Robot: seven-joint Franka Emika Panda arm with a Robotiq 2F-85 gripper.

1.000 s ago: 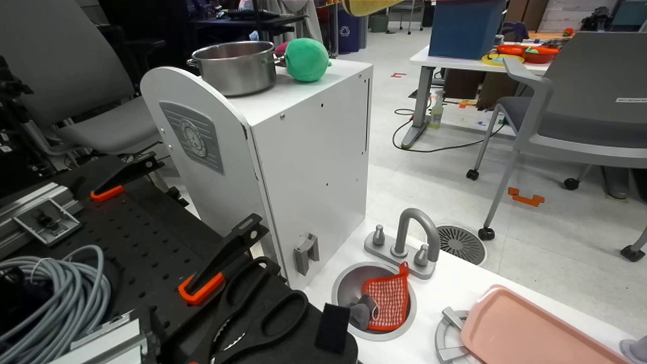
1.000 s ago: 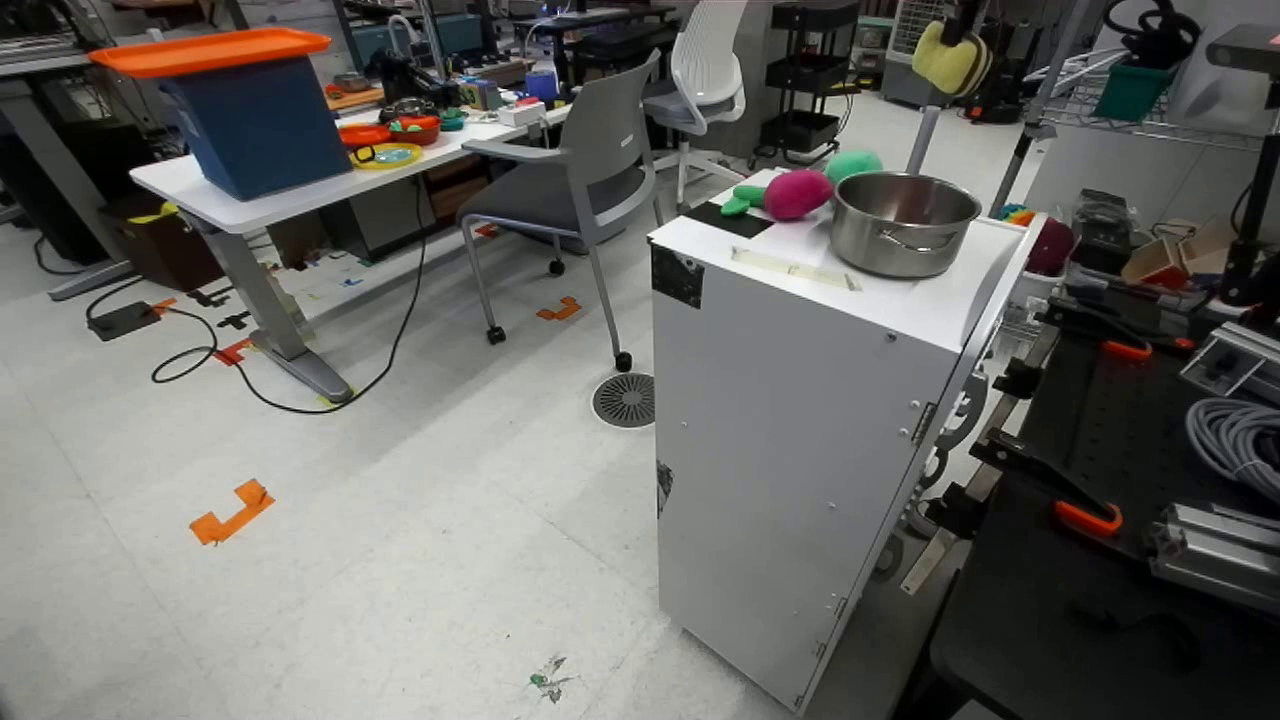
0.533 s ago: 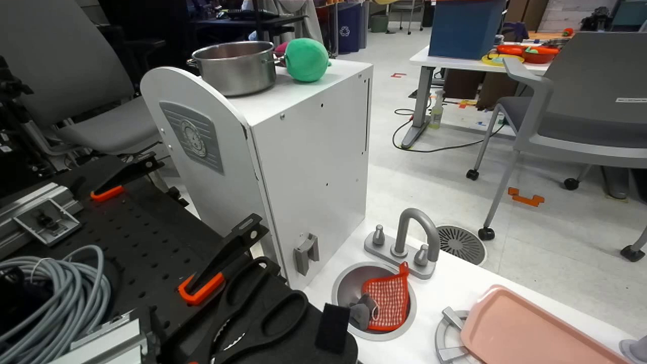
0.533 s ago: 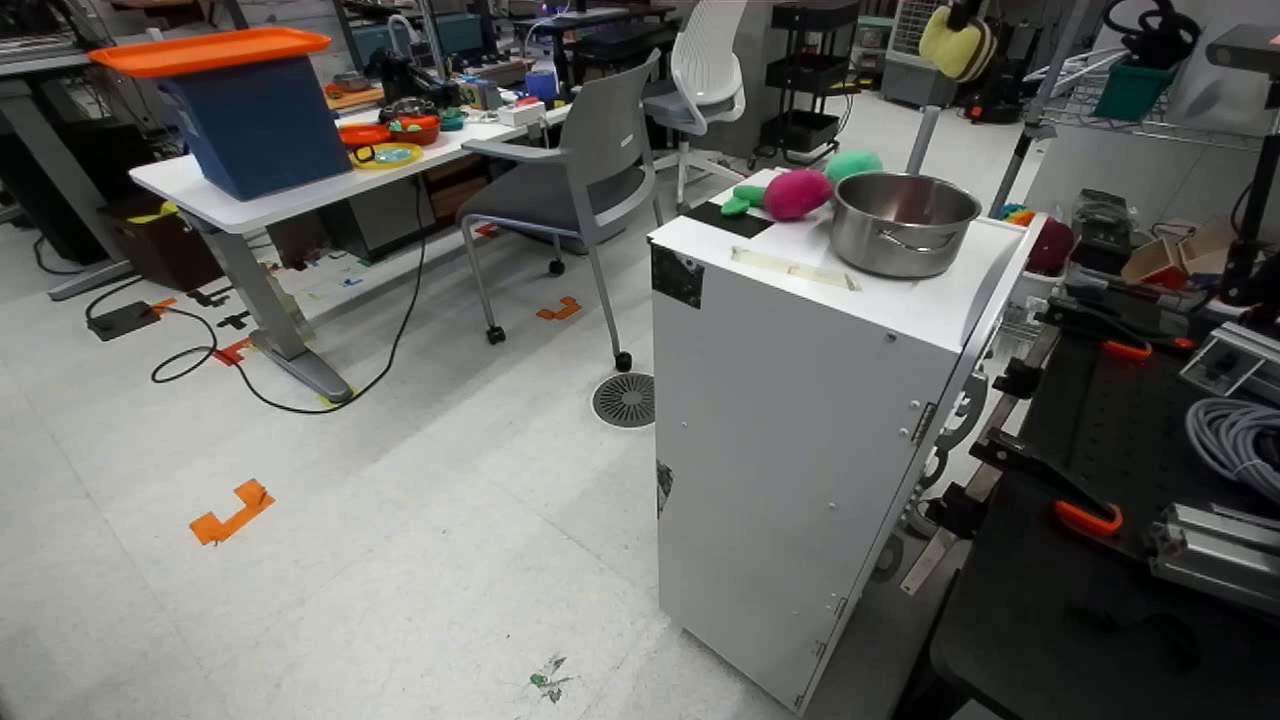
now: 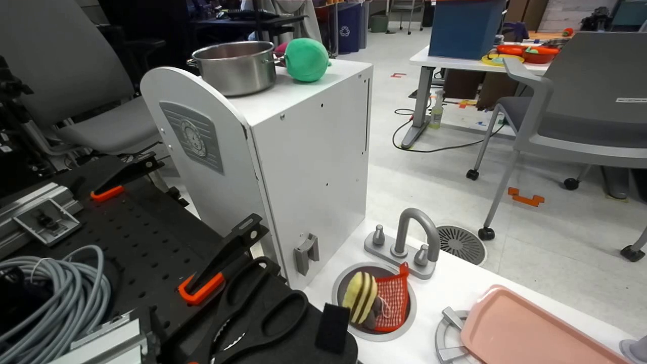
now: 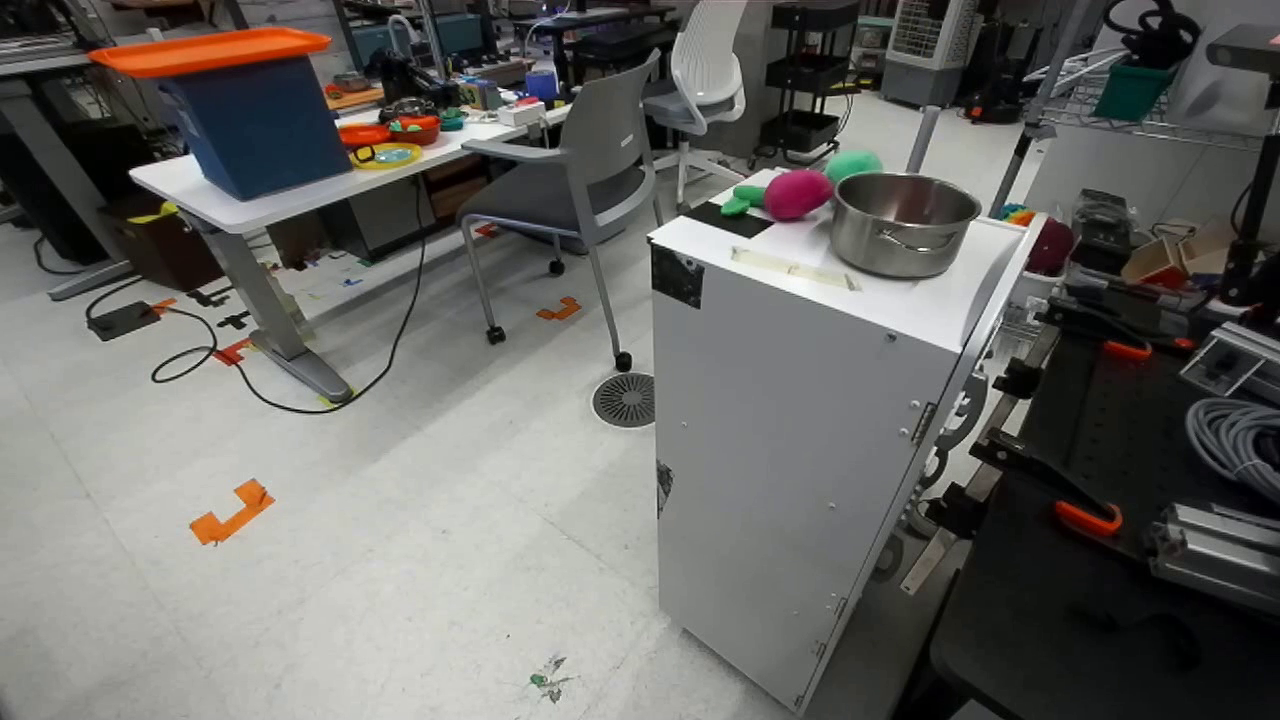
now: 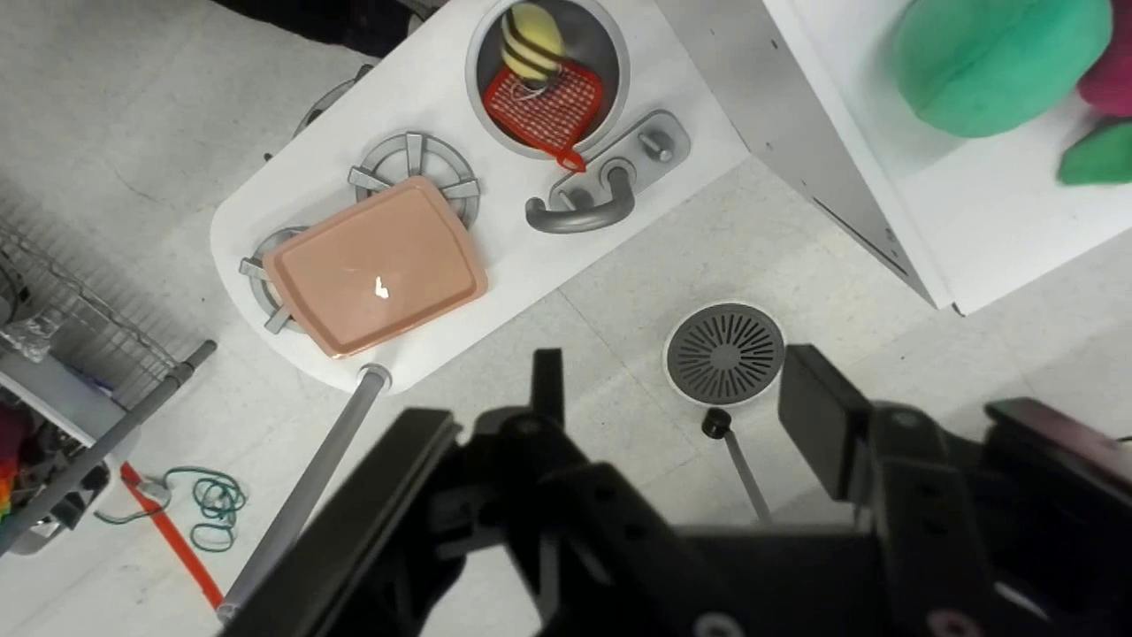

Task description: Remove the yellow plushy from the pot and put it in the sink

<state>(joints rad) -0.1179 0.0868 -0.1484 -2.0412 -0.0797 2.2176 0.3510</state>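
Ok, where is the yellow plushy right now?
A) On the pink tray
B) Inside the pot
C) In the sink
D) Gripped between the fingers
C: an exterior view and the wrist view both show the yellow plushy within the outline of the sink, and in the wrist view the fingers stand apart without it.

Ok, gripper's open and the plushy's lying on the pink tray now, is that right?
Not on the pink tray: the plushy is in the sink, as the wrist view shows. The gripper is open, as you say.
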